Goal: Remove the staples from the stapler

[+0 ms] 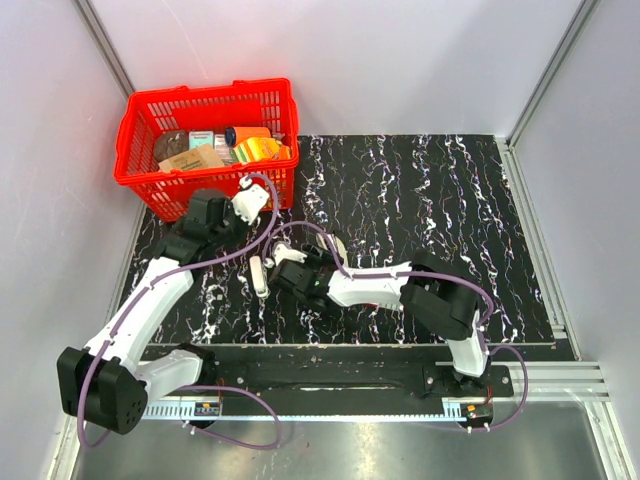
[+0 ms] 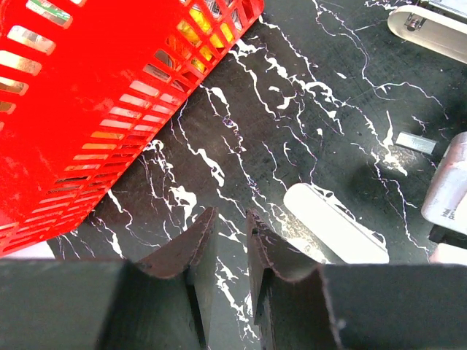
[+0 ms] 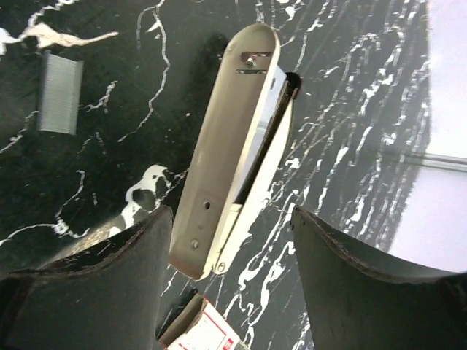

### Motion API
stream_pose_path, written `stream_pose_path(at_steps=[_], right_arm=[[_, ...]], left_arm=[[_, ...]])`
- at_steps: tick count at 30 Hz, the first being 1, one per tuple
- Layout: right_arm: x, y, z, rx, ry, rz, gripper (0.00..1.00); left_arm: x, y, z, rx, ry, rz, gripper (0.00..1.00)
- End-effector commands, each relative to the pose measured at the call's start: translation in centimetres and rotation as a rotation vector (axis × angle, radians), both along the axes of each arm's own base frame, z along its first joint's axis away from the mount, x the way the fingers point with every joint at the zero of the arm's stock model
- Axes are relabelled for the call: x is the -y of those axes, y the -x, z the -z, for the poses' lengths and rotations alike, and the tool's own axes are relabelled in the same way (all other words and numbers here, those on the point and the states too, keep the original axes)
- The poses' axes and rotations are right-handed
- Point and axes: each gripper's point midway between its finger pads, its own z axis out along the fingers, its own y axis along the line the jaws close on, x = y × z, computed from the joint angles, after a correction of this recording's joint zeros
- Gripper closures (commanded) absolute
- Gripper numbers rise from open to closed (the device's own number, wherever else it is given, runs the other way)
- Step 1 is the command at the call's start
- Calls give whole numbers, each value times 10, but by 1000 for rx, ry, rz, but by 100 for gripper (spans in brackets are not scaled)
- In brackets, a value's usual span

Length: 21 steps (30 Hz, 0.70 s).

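Lying flat, stapler (image 3: 237,146) between spread right gripper (image 3: 230,240) fingers — untouched, left gripper (image 2: 230,240) nearly closed, empty.

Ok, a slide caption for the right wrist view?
Open right fingers straddle the stapler on the marble mat; a staple strip lies apart.

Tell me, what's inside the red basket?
The red basket holds a brown cardboard packet, an orange-and-yellow pack and a dark round thing. Whatever lies underneath them is covered.
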Motion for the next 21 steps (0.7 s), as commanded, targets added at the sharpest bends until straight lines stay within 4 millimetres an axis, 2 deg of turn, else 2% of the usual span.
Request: stream_pose_path(at_steps=[1, 3, 5, 8, 10, 12, 15, 21], right_arm=[[-24, -8, -61, -31, -313, 60, 27], [-22, -20, -88, -56, -438, 88, 27], [-16, -34, -105, -98, -557, 129, 26], [2, -52, -117, -147, -680, 202, 25], [24, -66, -116, -180, -749, 284, 25], [42, -73, -117, -212, -829, 349, 25], [65, -73, -110, -262, -924, 415, 23], [93, -77, -95, -295, -986, 505, 23]], left_arm=[[-3, -2, -7, 35, -4, -5, 73], [-2, -2, -7, 31, 1, -5, 73], [0, -2, -5, 24, 9, -3, 73], [7, -1, 0, -6, 35, 21, 73], [20, 0, 5, -50, 74, 67, 69], [35, 1, 7, -95, 116, 127, 61], [67, -1, 19, -216, 184, 214, 51], [140, -21, 39, -441, 264, 260, 46]])
